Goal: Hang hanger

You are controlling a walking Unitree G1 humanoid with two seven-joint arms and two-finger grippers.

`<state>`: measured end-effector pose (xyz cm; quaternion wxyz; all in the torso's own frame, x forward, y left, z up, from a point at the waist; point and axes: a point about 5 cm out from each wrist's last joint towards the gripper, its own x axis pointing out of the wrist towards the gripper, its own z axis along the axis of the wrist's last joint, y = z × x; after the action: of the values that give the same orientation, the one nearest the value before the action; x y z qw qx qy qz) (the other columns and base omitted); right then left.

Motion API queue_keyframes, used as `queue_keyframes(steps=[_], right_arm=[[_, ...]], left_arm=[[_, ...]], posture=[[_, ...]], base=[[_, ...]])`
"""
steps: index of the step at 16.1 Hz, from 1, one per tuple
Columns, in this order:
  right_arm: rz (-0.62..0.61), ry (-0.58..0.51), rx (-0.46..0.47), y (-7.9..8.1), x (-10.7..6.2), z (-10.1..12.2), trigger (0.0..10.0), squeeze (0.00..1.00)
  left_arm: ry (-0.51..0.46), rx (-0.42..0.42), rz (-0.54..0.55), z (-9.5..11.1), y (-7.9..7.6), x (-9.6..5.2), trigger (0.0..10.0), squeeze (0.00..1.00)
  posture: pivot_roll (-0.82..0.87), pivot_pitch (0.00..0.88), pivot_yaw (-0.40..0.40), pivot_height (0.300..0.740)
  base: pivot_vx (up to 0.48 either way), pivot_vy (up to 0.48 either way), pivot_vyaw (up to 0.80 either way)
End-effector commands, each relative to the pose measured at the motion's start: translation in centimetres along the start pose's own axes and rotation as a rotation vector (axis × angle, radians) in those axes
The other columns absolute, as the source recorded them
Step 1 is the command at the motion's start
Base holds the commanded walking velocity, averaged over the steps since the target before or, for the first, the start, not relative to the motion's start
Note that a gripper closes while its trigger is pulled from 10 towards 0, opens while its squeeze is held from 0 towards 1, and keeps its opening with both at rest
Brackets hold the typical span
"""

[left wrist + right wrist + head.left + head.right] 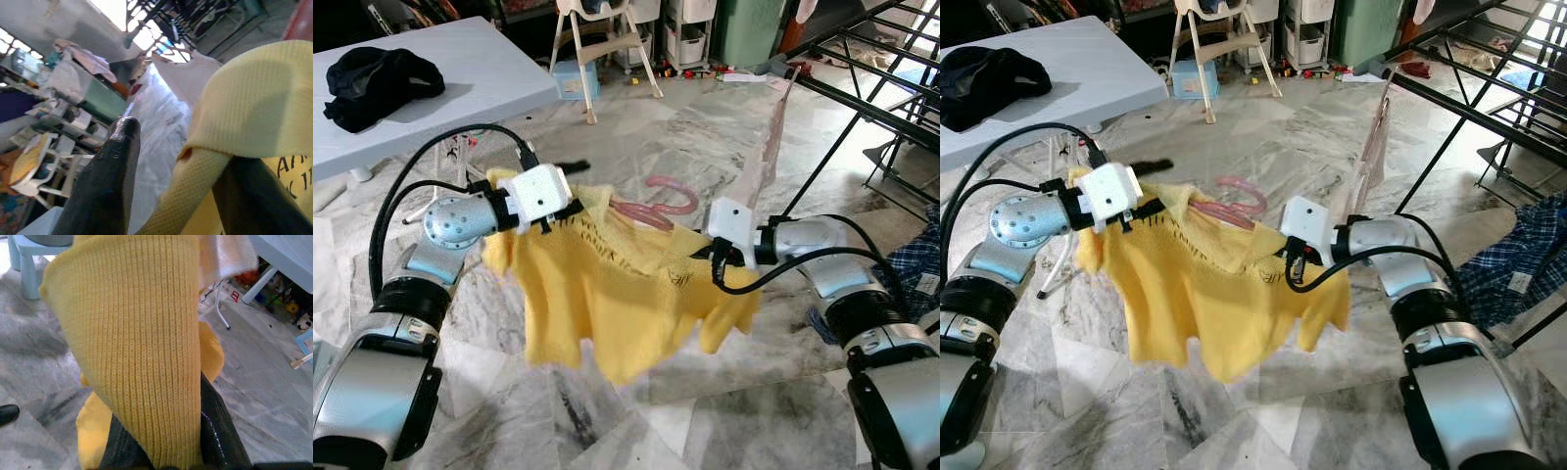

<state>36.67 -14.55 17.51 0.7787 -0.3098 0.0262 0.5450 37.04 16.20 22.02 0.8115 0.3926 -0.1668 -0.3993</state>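
Slippage is being risked while the yellow T-shirt (607,294), with the pink hanger (651,208) at its collar, is being pinched in mid-air by the right hand (710,257) only, well short of the drying rack (876,69).

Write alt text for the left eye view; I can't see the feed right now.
A yellow shirt hangs stretched between the robot's two hands, the left hand open at one shoulder and the right hand holding the other, above a marble floor. A pink hanger pokes out of the shirt's neck. A drying rack stands to the right, and a table with dark clothes to the left.
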Motion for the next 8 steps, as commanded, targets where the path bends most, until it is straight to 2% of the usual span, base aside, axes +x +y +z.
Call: queue_keyframes(steps=[1,4,6,8], right_arm=[[-0.008,-0.100,-0.095,-0.5,0.3,2.2,0.0,0.00],[-0.002,-0.076,-0.096,-0.3,0.5,1.9,0.0,0.00],[0.004,-0.055,-0.096,-0.2,0.7,1.6,0.0,0.00],[0.006,-0.033,-0.090,0.1,0.8,1.1,0.0,0.00]], left_arm=[[0.010,0.020,0.004,0.1,0.2,0.2,10.0,1.00],[-0.001,0.030,0.007,0.2,0.4,0.1,10.0,1.00],[0.001,0.048,-0.031,0.2,0.1,0.0,10.0,1.00],[0.003,0.022,-0.109,0.0,-0.6,-0.3,10.0,1.00]], posture=[[-0.12,0.057,0.057,0.740],[-0.12,0.051,0.054,0.740],[-0.12,0.050,0.054,0.740],[-0.12,0.049,0.051,0.740]], base=[[0.000,0.000,0.00],[0.000,0.000,0.00],[0.000,0.000,0.00],[0.000,0.000,0.00]])
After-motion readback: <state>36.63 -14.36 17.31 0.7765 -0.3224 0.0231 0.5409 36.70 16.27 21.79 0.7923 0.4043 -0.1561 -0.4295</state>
